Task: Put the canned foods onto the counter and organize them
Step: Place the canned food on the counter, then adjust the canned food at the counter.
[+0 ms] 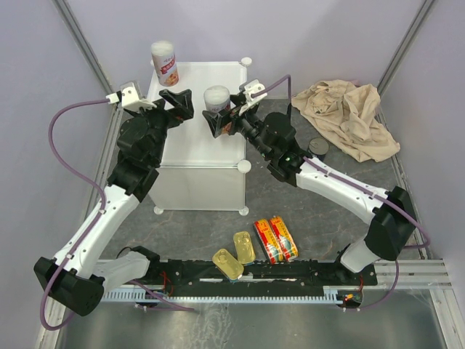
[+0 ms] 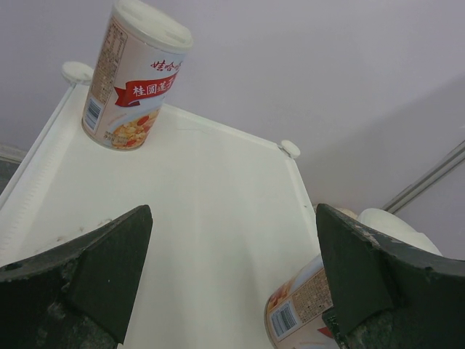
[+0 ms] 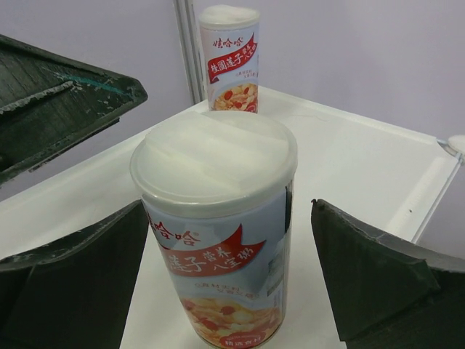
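Pale lavender walls [image 1: 327, 36] close in the bench on left, far and right sides. Metal posts [image 1: 78, 36] run up at both far corners. Bench top [image 1: 189, 229] is mottled dark grey, with a silver rail [image 1: 429, 273] along the near edge. Beige cloth [image 1: 349, 116] lies crumpled by the far-right corner. Light is soft and even.

From above, can make out only lid and upper label of near can [image 1: 216, 98], with the rest buried in right gripper [image 1: 219, 122]. Cannot read dark tin [image 1: 317, 147], at 3 o'clock of counter [image 1: 196, 145], seemingly part-tucked behind the arm, nor print on gold tins [image 1: 244, 246]. On left wrist, find near can cropped at 5 o'clock and partly behind a finger [image 2: 378, 283]. On right wrist, lose base of far can [image 3: 229, 58] behind the lid.
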`<state>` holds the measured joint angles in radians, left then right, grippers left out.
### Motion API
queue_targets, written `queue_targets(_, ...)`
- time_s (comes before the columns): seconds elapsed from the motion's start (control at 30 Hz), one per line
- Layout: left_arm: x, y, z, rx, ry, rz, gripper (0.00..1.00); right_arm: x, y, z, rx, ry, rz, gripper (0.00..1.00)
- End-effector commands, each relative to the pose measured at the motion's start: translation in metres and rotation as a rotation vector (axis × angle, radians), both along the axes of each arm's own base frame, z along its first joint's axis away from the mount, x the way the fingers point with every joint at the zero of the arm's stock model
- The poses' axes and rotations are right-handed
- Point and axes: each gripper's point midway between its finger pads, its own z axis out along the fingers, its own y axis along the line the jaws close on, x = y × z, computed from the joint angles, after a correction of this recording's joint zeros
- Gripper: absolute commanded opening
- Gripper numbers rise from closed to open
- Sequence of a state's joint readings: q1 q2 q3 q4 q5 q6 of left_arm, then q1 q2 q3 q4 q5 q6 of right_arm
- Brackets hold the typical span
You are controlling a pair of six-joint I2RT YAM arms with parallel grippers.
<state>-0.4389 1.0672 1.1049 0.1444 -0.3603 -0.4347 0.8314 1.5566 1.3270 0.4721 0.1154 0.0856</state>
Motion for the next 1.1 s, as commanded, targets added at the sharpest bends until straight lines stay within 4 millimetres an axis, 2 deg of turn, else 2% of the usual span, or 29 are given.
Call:
queue_targets(0.0,-0.004,-0.002,0.019,0.014,-0.052,-0.018,0.99,-0.009,-0.009,0.021,0.039,-0.004,-0.003,0.99)
queue_targets(0.33,-0.013,-0.010,0.020,0.068,-0.041,-0.084,0.99,-0.020,-0.024,0.021,0.023,0.019,-0.011,0.99)
queue_targets(0.7,-0.046,-0.016,0.023,0.126,-0.084,-0.188,0.99,-0.039,-0.046,0.013,0.013,0.044,-0.015,0.99)
queue_targets(0.93,-0.061,-0.035,0.015,0.177,-0.076,-0.317,0.99,-0.057,-0.078,0.015,0.052,0.059,-0.063,0.99)
queue_targets(1.07,-0.062,-0.046,0.005,0.186,-0.057,-0.337,0.99,-0.061,-0.102,0.007,0.063,0.112,-0.141,0.99)
